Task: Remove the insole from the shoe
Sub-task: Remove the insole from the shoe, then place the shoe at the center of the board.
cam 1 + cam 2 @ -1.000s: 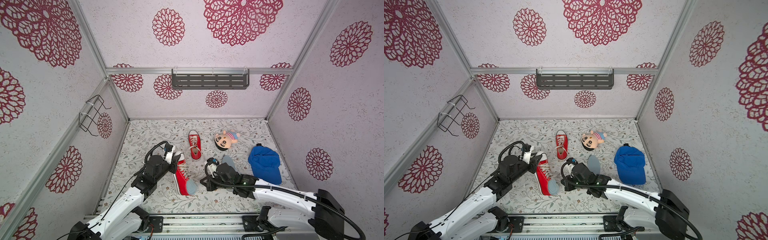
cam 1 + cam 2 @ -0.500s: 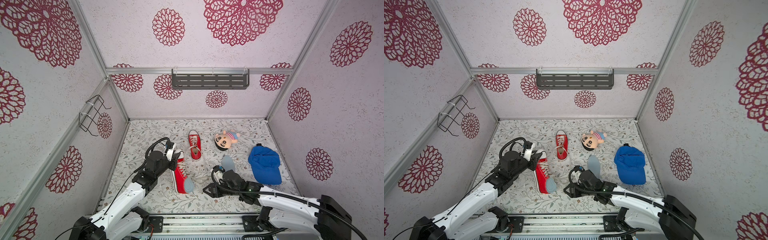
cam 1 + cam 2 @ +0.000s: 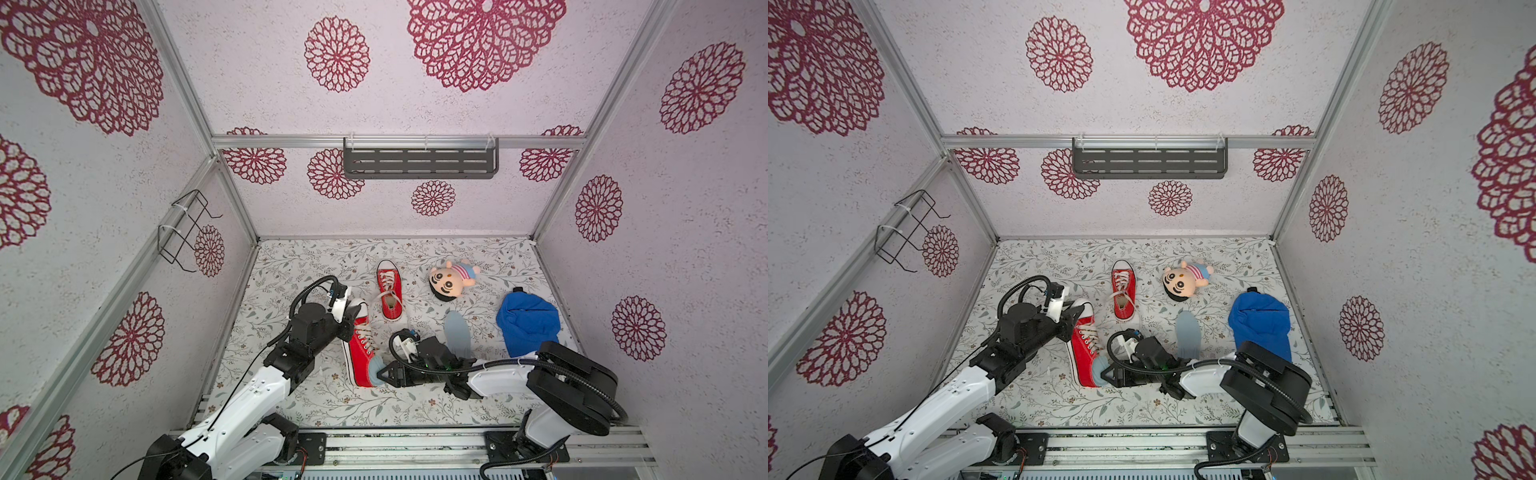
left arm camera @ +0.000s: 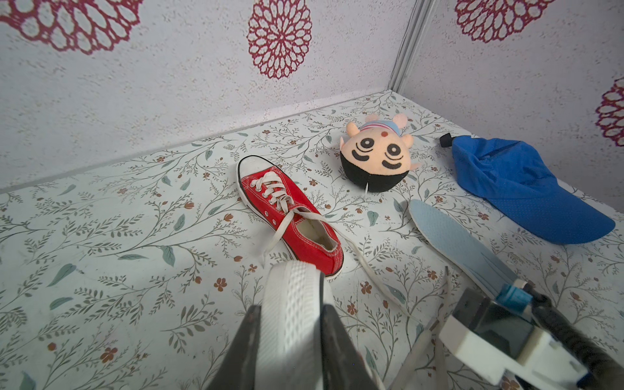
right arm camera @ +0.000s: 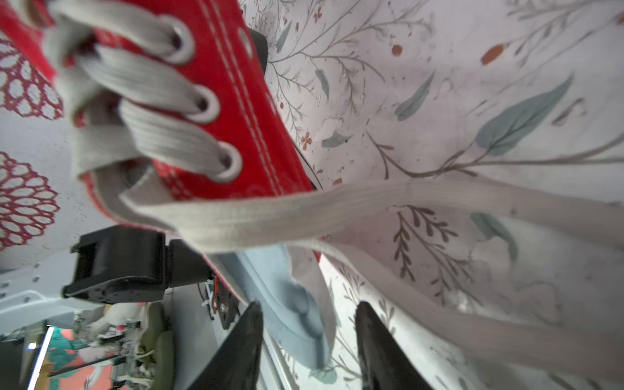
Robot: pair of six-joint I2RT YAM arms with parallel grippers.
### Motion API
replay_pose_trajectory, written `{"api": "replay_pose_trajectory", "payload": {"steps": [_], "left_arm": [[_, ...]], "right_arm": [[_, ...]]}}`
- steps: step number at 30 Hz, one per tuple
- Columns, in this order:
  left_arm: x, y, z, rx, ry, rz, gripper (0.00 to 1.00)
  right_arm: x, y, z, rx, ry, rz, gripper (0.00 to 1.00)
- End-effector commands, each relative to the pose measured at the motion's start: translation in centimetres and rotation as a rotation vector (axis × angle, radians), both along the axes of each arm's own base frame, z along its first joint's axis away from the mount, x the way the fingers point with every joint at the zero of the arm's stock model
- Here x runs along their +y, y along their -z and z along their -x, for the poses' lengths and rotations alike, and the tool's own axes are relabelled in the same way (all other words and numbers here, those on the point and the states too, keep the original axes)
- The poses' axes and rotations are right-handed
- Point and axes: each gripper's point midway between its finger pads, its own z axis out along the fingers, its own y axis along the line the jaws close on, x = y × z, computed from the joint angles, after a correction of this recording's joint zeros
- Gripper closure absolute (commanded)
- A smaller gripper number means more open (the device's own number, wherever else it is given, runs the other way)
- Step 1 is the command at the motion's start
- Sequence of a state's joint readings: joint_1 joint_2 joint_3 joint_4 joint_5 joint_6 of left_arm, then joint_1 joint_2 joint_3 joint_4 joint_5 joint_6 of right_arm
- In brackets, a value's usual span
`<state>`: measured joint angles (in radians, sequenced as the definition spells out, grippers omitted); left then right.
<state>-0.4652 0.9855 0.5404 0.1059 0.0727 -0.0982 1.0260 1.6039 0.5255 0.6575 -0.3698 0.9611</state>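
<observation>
Both busy: left hand (image 4: pixel 290 309) pinches ribbed rubber shoe toe (image 4: pixel 287 280); right hand (image 5: pixel 309 305) spread around curled insole (image 5: pixel 270 270)

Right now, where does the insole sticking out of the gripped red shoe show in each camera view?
In a top view: the insole juts from the heel end of the gripped shoe.
In a top view: same spot.
Left wrist: not in it; only the shoe's white toe shows.
Right wrist: pale blue, between the fingers of the right claw.
Shared landmark: the gripped shoe.
</observation>
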Motion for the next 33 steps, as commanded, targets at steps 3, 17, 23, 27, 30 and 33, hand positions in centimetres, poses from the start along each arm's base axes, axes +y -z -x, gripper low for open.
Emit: {"api": "replay_pose_trajectory", "payload": {"steps": [3, 17, 23, 27, 30, 33], "left_arm": [[0.2, -1.9, -0.4, -0.069, -0.016, 0.035, 1.00], [4.5, -1.6, -4.3, 0.046, -0.132, 0.055, 1.00], [5.2, -0.8, -6.6, 0.122, -0.100, 0.122, 1.00], [4.3, -0.8, -8.8, 0.171, -0.016, 0.175, 1.00], [3.1, -0.5, -10.9, 0.204, 0.052, 0.214, 1.00], [2.5, 0.1, -13.5, 0.239, 0.097, 0.250, 1.00]], "right_arm": [[1.0, -2.8, -0.4, -0.022, 0.019, -0.094, 0.91], [-13.0, 1.7, 4.9, 0.103, 0.139, 0.368, 1.00], [-17.9, -3.9, 3.8, -0.030, 0.309, 0.298, 1.00], [-19.3, -7.9, 1.8, -0.107, 0.422, 0.153, 1.00], [-19.3, -10.3, 0.3, -0.153, 0.468, 0.061, 1.00], [-18.8, -11.0, -0.7, -0.169, 0.481, 0.032, 1.00]]}}
